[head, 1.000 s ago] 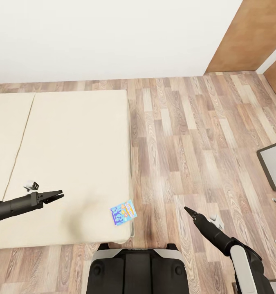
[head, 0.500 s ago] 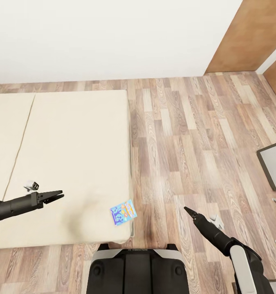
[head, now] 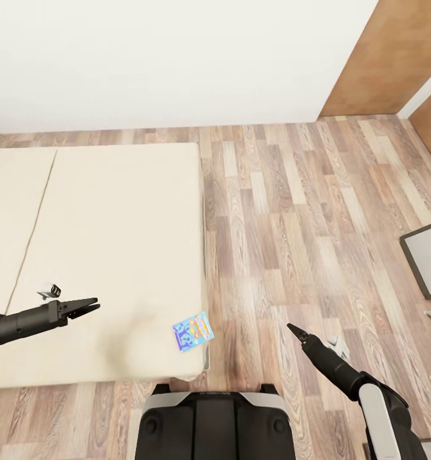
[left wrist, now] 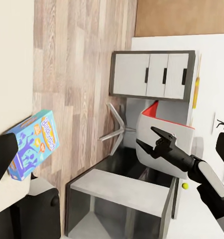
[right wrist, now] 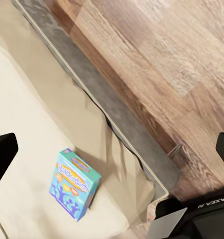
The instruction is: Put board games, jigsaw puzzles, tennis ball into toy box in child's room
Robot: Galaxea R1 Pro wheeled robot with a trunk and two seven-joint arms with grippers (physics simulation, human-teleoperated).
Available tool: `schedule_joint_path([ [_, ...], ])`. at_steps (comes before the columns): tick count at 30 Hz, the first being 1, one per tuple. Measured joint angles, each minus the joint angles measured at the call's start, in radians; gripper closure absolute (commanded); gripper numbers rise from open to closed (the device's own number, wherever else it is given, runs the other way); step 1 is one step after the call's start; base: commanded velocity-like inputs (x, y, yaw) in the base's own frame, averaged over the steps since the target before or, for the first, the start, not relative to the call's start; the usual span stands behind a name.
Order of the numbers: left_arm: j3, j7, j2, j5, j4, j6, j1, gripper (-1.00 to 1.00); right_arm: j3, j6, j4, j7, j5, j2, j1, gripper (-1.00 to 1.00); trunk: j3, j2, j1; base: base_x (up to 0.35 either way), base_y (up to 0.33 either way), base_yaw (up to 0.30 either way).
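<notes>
A blue board game [head: 193, 331] lies flat on the cream bed [head: 113, 223], close to the bed's near right corner; it is also in the left wrist view [left wrist: 35, 144] and the right wrist view [right wrist: 74, 184]. My left gripper [head: 94, 304] hovers open over the bed, well to the left of the game, its fingers [left wrist: 2, 159] empty. My right gripper [head: 290, 328] hangs open over the wood floor to the right of the bed, holding nothing. In the left wrist view a small yellow-green ball [left wrist: 184, 185] shows far off on the white table [left wrist: 152, 74].
Wood-plank floor [head: 292, 211] runs right of the bed up to a white wall and brown doors [head: 394, 57]. A dark grey-topped unit [head: 426, 255] juts in at the right edge. A chair with a star base [left wrist: 117, 132] stands by the drawers.
The whole head view has shifted down slightly, so the camera moved. The board game and both grippers keep their places.
</notes>
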Motion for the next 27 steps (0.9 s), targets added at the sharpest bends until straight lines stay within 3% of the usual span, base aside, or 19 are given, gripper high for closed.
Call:
schedule_joint_path([
  [27, -0.001, 0.000, 0.000, 0.014, -0.003, 0.000, 0.000, -1.00, 0.000, -0.001, 0.000, 0.001, 0.000, 0.000, 0.000, -1.00, 0.044, 0.000, 0.000, -0.026, 0.000, 0.000],
])
